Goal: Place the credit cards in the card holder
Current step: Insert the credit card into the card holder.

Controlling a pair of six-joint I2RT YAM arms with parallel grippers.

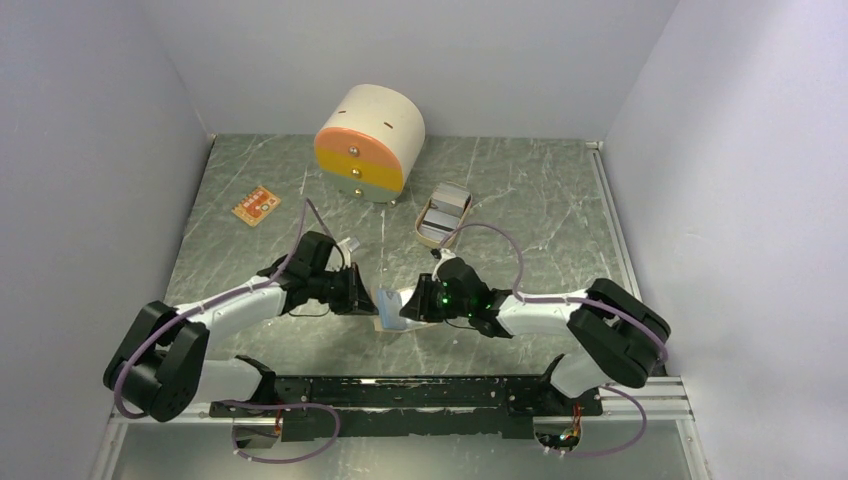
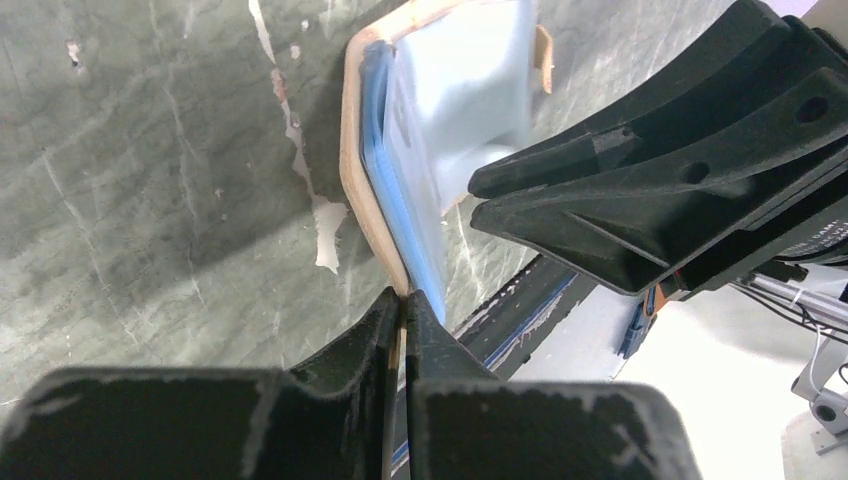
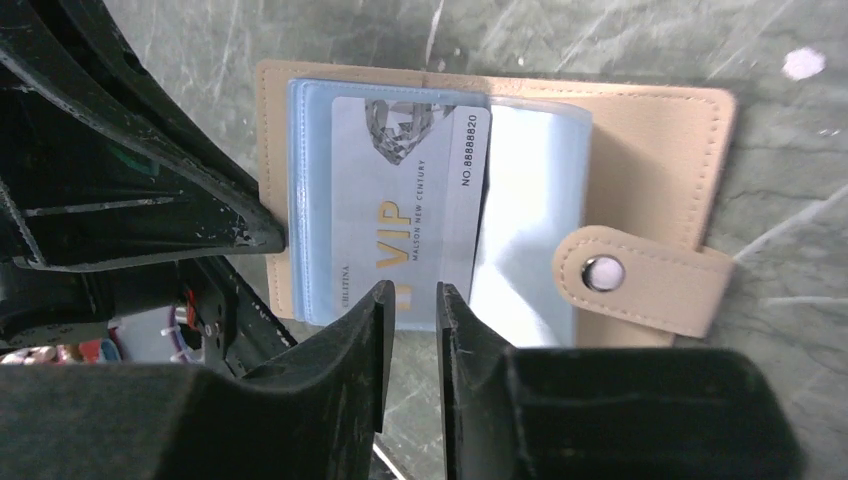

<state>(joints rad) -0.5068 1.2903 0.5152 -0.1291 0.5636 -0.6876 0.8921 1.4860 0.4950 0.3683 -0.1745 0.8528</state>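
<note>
First, the top external view. Locate the card holder (image 1: 388, 312) held tilted above the table (image 1: 520, 200), near the arm bases and directly between the left gripper (image 1: 362, 296) and the right gripper (image 1: 408, 306). Note the oval tray (image 1: 443, 215) farther back, holding flat grey items, probably further cards. Note also the round drawer box (image 1: 370, 145) behind it. Treat both as outside the present step.

Next, the left wrist view. Observe the left gripper (image 2: 404, 298) fully closed on the tan cover edge of the card holder (image 2: 358, 190). Read this as a steadying grip, to stop the holder moving during card insertion.

Finally, the right wrist view. See the card holder (image 3: 640, 130) spread open, with the snap tab (image 3: 640, 275) lying to the right. Find the grey-silver credit card (image 3: 410, 190) lying over the blue inner pockets (image 3: 310, 200); depth of insertion not readable. Check the right gripper (image 3: 412, 305): fingers parted by a narrow slit only, tips at the card's near edge, nothing visibly clamped. Cannot confirm contact. Judge the narrow setting suited to nudging the card deeper, not to lifting it.
</note>
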